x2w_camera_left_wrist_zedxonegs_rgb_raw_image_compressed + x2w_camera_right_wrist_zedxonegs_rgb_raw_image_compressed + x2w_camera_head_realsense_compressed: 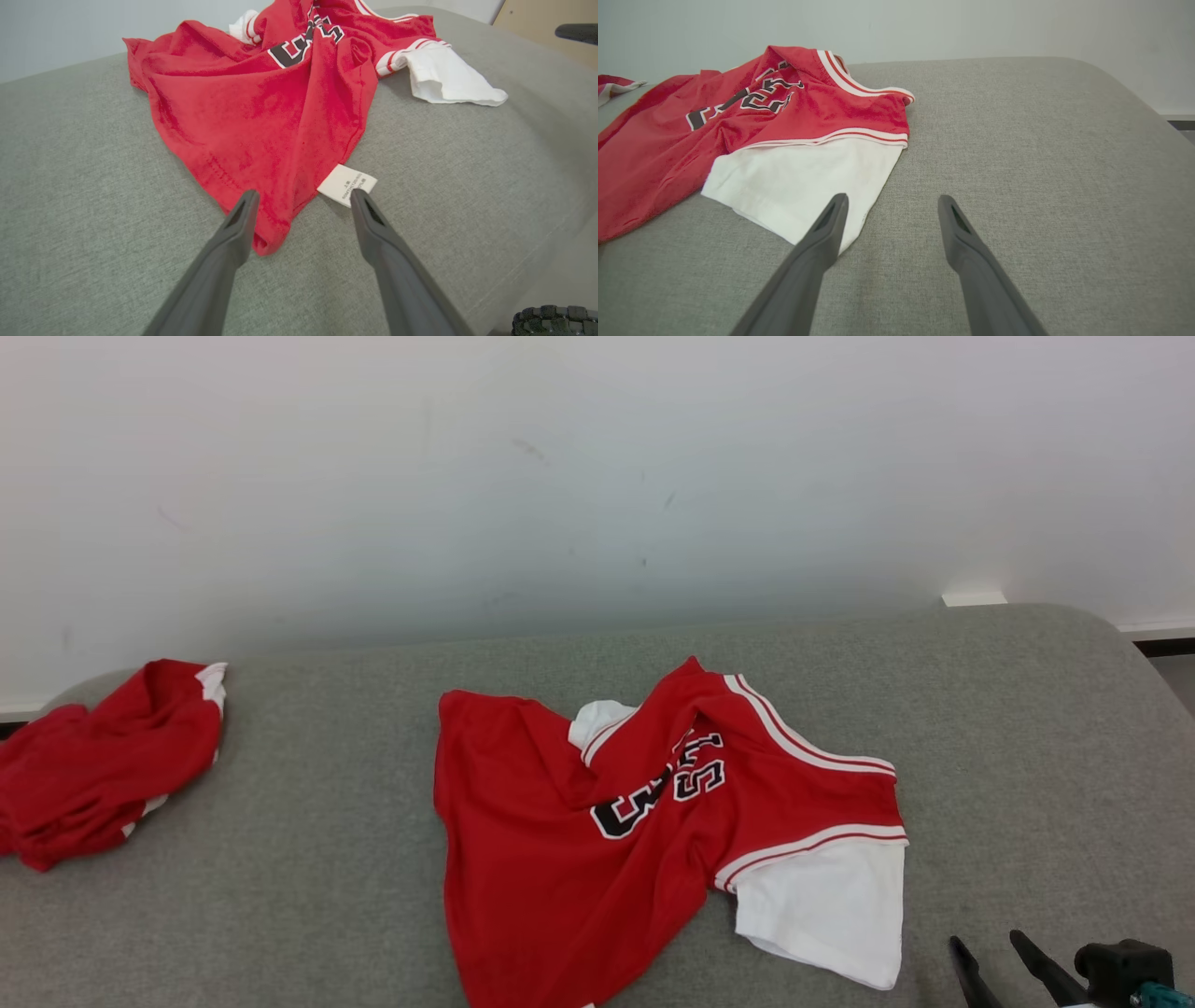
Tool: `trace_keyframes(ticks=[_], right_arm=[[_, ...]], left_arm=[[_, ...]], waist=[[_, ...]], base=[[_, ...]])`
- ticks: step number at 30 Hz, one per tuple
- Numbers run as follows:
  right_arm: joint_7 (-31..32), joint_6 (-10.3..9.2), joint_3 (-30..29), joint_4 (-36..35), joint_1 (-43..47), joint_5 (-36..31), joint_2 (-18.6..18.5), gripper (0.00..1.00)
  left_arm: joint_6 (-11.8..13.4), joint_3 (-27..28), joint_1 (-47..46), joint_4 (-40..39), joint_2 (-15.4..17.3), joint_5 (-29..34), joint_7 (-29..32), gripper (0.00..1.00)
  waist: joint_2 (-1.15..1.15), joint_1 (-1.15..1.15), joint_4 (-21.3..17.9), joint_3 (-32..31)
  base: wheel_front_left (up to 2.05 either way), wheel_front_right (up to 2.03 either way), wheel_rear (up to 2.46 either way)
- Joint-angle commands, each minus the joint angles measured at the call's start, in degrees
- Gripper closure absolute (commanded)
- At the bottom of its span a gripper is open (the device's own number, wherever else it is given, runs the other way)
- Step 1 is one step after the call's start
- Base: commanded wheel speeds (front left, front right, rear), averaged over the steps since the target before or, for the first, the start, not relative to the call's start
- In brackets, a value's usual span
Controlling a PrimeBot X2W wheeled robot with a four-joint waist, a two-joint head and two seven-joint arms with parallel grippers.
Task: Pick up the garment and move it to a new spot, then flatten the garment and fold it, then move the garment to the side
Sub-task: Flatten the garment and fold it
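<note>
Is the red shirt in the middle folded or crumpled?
Crumpled: the red shirt lies bunched, its number creased, one white sleeve sticking out.

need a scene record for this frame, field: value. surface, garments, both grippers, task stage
surface: grey upholstered surface
target: red jersey, crumpled, unfolded, black numerals showing
sleeve: white sleeve lying flat at the jersey's right side
label: care label sticking out at the near hem
other: bunched red garment at far left, apart from the jersey
left: left gripper, jaws open at the near hem, holding nothing
right: right gripper, jaws open by the sleeve corner, holding nothing
stage: jersey not yet picked up
</note>
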Motion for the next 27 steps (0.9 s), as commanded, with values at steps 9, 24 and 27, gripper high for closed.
trace_keyframes(ticks=[9, 24, 27], right_arm=[[13.0, -0.17, 1.2, -1.0, -0.8, 8.1, 0.5, 0.00], [18.9, -0.17, 2.4, -1.1, -5.8, 9.4, 2.7, 0.00], [19.6, -0.17, 3.4, 0.1, -8.0, 8.4, 3.1, 0.00]], left_arm=[[-0.7, -2.9, -5.0, 2.4, 2.9, 3.4, 5.2, 0.00], [0.0, -4.9, -11.8, 6.4, 4.6, 6.4, 7.3, 0.00], [0.1, -5.0, -13.4, 7.9, 5.0, 6.6, 7.3, 0.00]], waist=[[0.00, 0.00, 0.0, 2.5], [0.00, 0.00, 0.1, 9.5], [0.00, 0.00, 0.4, 11.3]], base=[[0.00, 0.00, 0.00], [0.00, 0.00, 0.00], [0.00, 0.00, 0.00]])
